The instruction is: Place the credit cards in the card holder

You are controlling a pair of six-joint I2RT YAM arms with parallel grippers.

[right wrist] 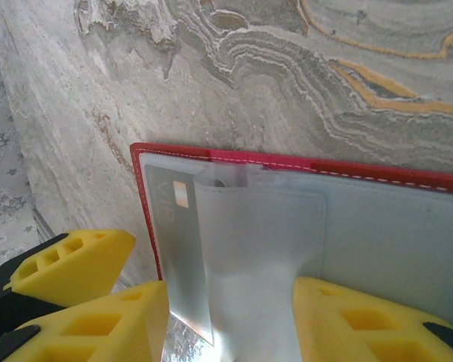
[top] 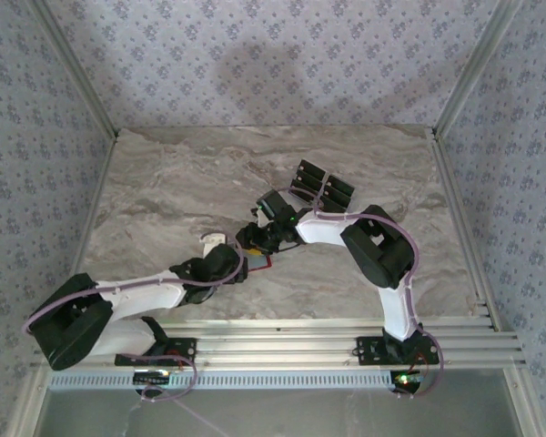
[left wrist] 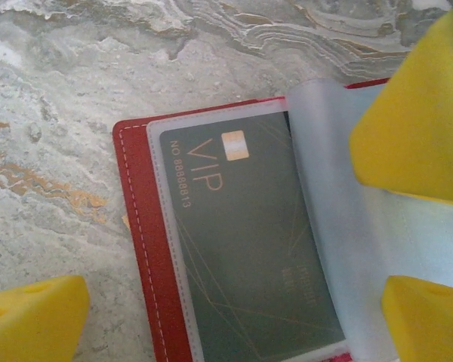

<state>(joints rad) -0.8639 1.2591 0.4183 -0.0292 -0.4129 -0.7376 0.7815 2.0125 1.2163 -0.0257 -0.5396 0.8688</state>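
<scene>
Jaw spacing cannot be told from the top external view, where the left gripper [top: 235,261] and the right gripper [top: 255,240] are seen close together at the middle of a marble-patterned table [top: 164,191]. A sliver of the red card holder [top: 261,264] is seen just beside them. Farther back, well apart from it, glossy black credit cards [top: 309,177] are laid in two small overlapping groups.

In the left wrist view, the left jaws are spread wide and nothing is gripped. One yellow wedge-shaped finger [left wrist: 32,320] is seen over bare marble beside the holder, the other over its open right half. The leather-like red cover, edged in pale stitching, is laid open flat. A dark rectangular VIP card [left wrist: 249,241] with a gold chip is lodged in a clear sleeve [left wrist: 157,188]. A frosted plastic leaf [left wrist: 325,211] is curled upward beside it.

In the right wrist view, the right jaws are drawn partway together on the frosted plastic leaf, which is buckled between the hollow-celled yellow pads [right wrist: 113,324] but not touched by the left-hand one. The card's chip corner is seen under the clear sleeve, inside the stitched red rim.
</scene>
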